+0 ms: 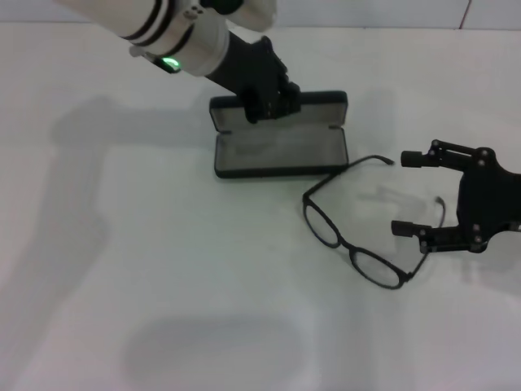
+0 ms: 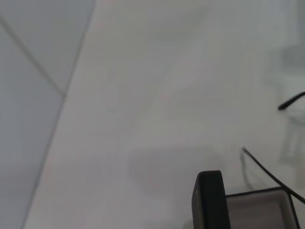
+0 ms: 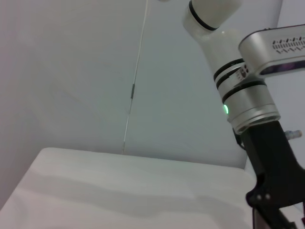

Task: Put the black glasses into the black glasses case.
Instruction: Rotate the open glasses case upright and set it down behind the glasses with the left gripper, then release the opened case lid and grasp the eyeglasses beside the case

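Observation:
The black glasses case lies open on the white table, its lid standing up at the back and its grey lining showing. My left gripper sits on the lid's top edge and seems shut on it. The left wrist view shows the case's end close up, with a thin temple arm of the black glasses beyond it. The glasses lie unfolded on the table just right of the case, lenses toward me. My right gripper stands open at the right, one temple tip lying between its fingers.
The right wrist view shows only the left arm, a pale wall and the table's far part. A seam runs down the wall. The table's back edge runs just behind the case.

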